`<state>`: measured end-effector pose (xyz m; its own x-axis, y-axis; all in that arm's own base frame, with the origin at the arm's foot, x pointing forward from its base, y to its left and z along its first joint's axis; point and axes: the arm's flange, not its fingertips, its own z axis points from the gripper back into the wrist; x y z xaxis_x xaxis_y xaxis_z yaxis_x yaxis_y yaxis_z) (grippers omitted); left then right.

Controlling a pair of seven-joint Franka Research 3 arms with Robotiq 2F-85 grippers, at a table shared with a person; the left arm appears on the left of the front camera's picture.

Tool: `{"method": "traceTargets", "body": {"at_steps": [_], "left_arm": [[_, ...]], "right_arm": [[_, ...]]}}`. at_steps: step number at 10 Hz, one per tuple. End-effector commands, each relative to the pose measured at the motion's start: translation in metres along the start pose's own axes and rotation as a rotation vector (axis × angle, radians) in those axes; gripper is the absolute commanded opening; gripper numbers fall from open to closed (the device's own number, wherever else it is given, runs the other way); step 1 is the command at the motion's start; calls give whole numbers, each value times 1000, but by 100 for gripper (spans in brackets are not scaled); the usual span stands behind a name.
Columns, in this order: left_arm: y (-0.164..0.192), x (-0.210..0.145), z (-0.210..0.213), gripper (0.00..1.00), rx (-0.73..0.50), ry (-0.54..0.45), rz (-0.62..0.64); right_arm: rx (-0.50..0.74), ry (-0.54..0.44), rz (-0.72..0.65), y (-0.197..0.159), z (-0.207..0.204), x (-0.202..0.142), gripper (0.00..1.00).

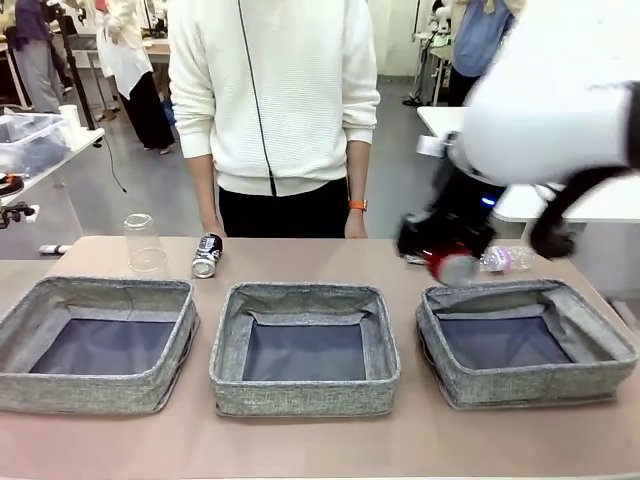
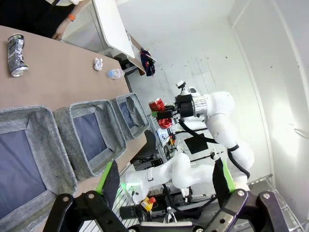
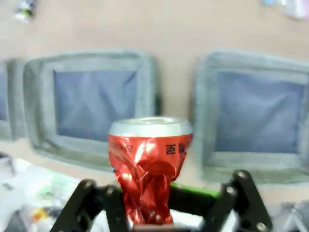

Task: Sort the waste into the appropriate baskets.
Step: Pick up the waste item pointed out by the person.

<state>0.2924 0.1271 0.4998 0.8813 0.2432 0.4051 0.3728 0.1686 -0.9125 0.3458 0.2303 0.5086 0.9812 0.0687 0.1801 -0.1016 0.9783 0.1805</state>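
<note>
Jaws of the right gripper [image 1: 447, 243] clamp the crushed red can [image 3: 147, 164] by its crumpled end, holding it over the far rim of the right basket [image 1: 530, 388], carrying it away, up and to the left. Idle, the left gripper [image 2: 165, 180] hangs open, well apart from that basket.

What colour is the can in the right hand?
Red body, silver top; the crushed can shows best in the right wrist view.

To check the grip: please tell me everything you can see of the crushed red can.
The crushed red can looks like thin metal: a red body, crumpled and pinched low down, a round silver end, dark print under it. The right gripper is shut on the crumpled part, holding it in the air by the far rim of the right basket.
</note>
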Motion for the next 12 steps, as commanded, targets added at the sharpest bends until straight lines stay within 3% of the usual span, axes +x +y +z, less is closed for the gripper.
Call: {"method": "traceTargets", "body": {"at_steps": [1, 2, 3, 5, 7, 12], "left_arm": [[-2, 1, -1, 100, -18, -8, -20], [-2, 1, -1, 100, -18, -8, -20], [-2, 1, -1, 100, -18, -8, -20], [-2, 1, -1, 100, -18, -8, -20], [-2, 1, -1, 100, -18, -8, -20], [-2, 1, -1, 100, -18, -8, -20]], "right_arm": [[31, 90, -280, 94, 46, 38, 5], [-35, 118, -352, 139, 69, 44, 5], [-55, 116, -316, 168, 86, 46, 5], [-133, 62, -290, 201, 111, 49, 5], [-152, -16, -275, 209, 130, 49, 5], [-229, -58, -198, 216, 154, 47, 5]]}}
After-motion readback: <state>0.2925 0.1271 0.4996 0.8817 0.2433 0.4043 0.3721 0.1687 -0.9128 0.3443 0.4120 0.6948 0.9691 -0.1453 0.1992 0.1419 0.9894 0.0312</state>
